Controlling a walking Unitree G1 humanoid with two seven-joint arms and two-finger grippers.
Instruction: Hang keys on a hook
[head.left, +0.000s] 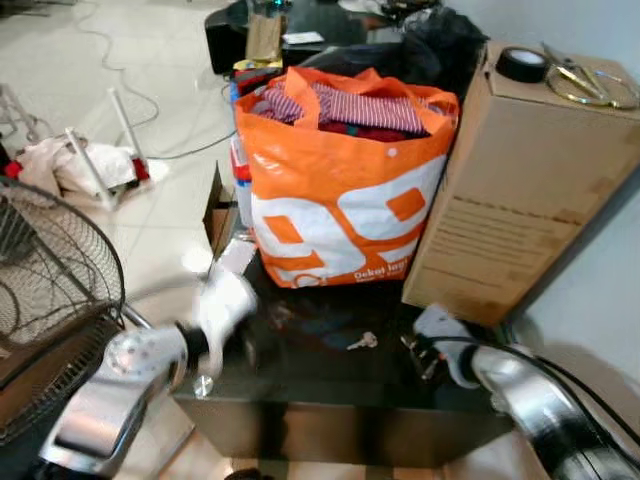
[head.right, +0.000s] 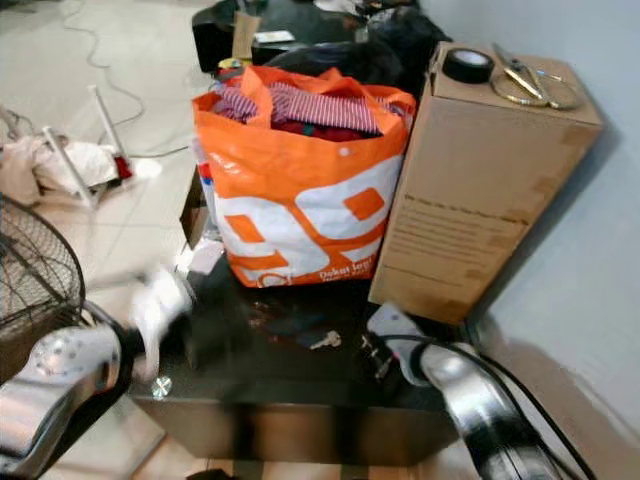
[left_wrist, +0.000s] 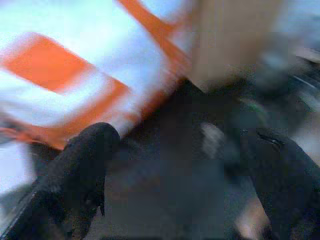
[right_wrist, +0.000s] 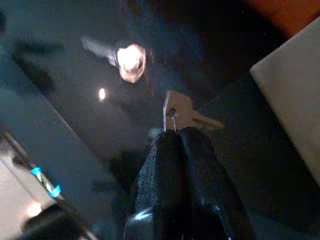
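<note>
Black glass table in front of the robot, glossy, reflecting the things on it; tiled floor beyond, with a cable trailing across it; a wire fan guard at the robot's left. On the table, from largest: a tall cardboard box at the right, a roll of black tape and a pair of scissors lying on its top; an orange and white shopping bag just beside the box, stuffed with striped cloth. Left arm blurred, its gripper over the table's left end near the bag; fingers spread wide apart in the left wrist view, nothing between them. Right gripper low over the table in front of the box; in the right wrist view its two fingers pressed together, tips just at the head of a second key; whether they pinch the ring there or only touch it, cannot tell. Other key small and silvery, lying flat on the dark glass, between the two grippers and in front of the bag.
</note>
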